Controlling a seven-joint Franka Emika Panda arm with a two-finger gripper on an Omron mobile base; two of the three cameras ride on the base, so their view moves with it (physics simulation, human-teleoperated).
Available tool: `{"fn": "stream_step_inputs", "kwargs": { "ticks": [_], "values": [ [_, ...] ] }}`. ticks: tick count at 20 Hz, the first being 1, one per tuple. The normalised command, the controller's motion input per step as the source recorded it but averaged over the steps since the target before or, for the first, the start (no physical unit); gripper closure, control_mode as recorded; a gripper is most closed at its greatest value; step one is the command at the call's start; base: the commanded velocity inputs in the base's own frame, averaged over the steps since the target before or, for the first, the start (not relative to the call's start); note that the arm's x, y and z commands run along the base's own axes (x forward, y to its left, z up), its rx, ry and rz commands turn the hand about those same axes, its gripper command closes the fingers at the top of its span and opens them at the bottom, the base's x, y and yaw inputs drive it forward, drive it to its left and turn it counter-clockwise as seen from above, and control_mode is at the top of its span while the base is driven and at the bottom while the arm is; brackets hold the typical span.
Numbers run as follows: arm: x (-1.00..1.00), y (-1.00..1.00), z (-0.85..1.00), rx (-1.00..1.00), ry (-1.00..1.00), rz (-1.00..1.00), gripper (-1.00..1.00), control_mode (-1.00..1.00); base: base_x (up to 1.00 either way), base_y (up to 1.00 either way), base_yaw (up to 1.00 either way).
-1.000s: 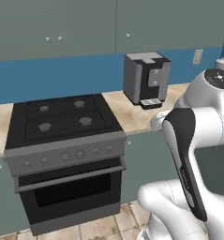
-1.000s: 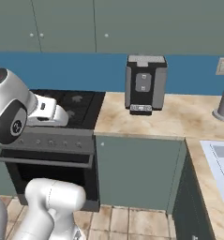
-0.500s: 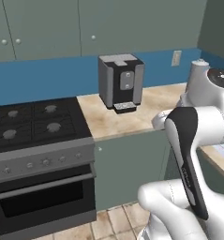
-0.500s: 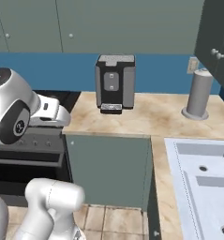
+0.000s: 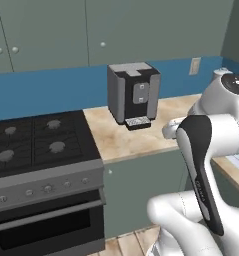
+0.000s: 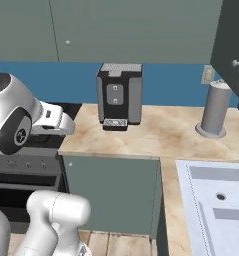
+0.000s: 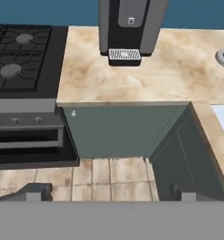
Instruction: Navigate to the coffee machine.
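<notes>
The coffee machine (image 5: 133,92) is an upright dark grey box with a lighter front panel. It stands on the beige counter against the blue wall, just right of the stove. It is near the middle of the right base view, coffee machine (image 6: 119,92), and at the top of the hand view, coffee machine (image 7: 132,21). Its perforated drip tray (image 7: 124,55) juts toward me. My gripper (image 7: 112,191) hangs in front of the counter, above the floor. It is open, its fingertips (image 7: 36,190) wide apart with nothing between them.
A black gas stove (image 5: 36,145) with an oven below fills the left. A tall grey cylinder (image 6: 214,109) stands on the counter to the right, and a pale sink (image 6: 216,195) lies in front of it. A closed grey-green cabinet door (image 7: 123,131) sits under the counter, above the tiled floor.
The whole picture has shifted, so the base has driven right along the counter. The stove now sits further left, the coffee machine is nearer the centre, and the sink has come into view.
</notes>
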Motion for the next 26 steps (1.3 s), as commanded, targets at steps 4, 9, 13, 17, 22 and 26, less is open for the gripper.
{"fn": "stream_step_inputs", "kwargs": {
  "ticks": [4, 9, 13, 17, 22, 26],
  "values": [
    [0.00, 0.00, 0.00, 0.00, 0.00, 0.00, -1.00, 1.00, 0.59, -0.33, 0.10],
    [0.00, 0.00, 0.00, 0.00, 0.00, 0.00, -1.00, 1.00, 0.43, -0.43, 0.10],
    [0.00, 0.00, 0.00, 0.00, 0.00, 0.00, -1.00, 1.00, 0.52, -0.28, 0.05],
    [0.00, 0.00, 0.00, 0.00, 0.00, 0.00, -1.00, 1.00, 0.56, -0.16, 0.03],
    [0.00, 0.00, 0.00, 0.00, 0.00, 0.00, -1.00, 1.00, 0.53, -0.16, 0.04],
    [0.00, 0.00, 0.00, 0.00, 0.00, 0.00, -1.00, 1.00, 0.36, -0.13, 0.04]
  ]
}}
